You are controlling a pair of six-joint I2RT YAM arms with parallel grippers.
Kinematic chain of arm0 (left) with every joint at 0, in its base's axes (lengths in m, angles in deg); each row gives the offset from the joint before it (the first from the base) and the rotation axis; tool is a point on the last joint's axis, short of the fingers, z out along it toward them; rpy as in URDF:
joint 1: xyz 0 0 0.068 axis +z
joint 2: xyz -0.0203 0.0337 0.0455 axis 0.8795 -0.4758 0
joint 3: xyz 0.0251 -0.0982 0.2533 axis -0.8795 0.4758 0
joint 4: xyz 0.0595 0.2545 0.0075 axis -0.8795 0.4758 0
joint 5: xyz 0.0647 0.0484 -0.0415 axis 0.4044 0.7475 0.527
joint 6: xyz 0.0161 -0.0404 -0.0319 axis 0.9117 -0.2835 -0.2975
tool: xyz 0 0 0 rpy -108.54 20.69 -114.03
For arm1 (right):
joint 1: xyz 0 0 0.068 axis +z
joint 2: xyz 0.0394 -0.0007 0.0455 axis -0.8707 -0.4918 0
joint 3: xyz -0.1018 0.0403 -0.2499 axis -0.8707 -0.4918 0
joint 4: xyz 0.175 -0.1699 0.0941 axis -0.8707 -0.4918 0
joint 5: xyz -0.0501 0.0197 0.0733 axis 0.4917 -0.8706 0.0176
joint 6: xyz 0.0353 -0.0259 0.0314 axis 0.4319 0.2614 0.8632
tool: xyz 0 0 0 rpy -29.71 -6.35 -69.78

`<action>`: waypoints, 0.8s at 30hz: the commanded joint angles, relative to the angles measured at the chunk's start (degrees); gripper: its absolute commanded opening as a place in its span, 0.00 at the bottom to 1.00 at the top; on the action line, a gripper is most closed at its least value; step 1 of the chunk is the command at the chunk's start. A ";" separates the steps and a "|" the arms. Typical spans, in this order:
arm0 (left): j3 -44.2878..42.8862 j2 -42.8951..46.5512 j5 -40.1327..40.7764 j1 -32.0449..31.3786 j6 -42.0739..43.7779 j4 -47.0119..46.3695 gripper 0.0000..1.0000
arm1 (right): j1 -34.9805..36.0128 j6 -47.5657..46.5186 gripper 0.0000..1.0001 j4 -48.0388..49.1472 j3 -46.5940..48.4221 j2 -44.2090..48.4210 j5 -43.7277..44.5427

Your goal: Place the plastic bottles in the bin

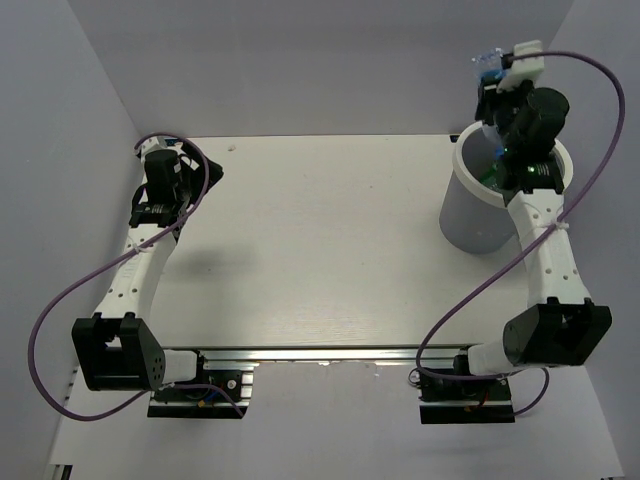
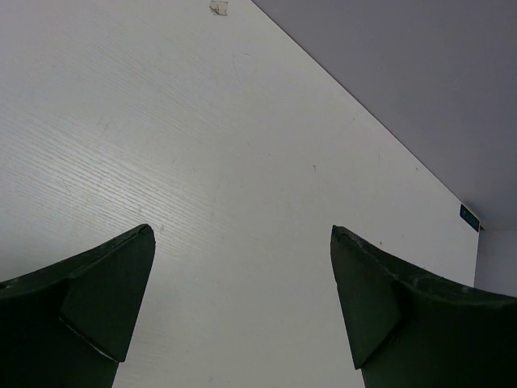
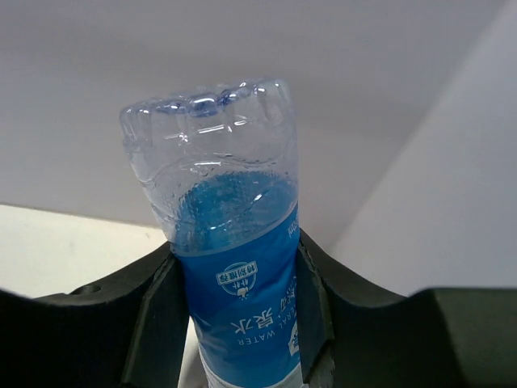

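Observation:
My right gripper [image 1: 492, 90] is shut on a clear plastic bottle with a blue label [image 3: 234, 275] and holds it raised above the far rim of the bin [image 1: 470, 215]. The bottle's clear bottom end [image 1: 487, 62] points up and away, the label upside down in the right wrist view. The bin is a grey-white cylinder with a white ring rim at the table's far right; something green [image 1: 493, 176] shows inside it. My left gripper [image 2: 242, 307] is open and empty over bare table at the far left [image 1: 205, 172].
Grey walls close the table on the left, back and right. The white table top [image 1: 320, 250] spreads between the arms. A small mark [image 2: 218, 6] lies on the table far ahead of the left gripper.

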 commanded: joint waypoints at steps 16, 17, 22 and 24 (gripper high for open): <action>-3.80 -0.37 -1.75 0.27 2.57 -0.16 0.98 | -6.96 13.14 0.89 -4.16 -11.18 14.86 0.10; -4.15 -0.36 -1.66 0.27 2.92 -0.07 0.98 | -6.96 13.49 0.89 -6.17 -10.13 14.95 -1.81; -4.42 0.69 -0.96 0.27 3.01 0.10 0.98 | -6.61 16.82 0.89 -17.00 -6.60 16.35 -14.52; -3.29 1.48 0.09 0.27 2.92 -0.42 0.98 | -5.74 17.88 0.89 -15.61 -9.93 18.89 -17.56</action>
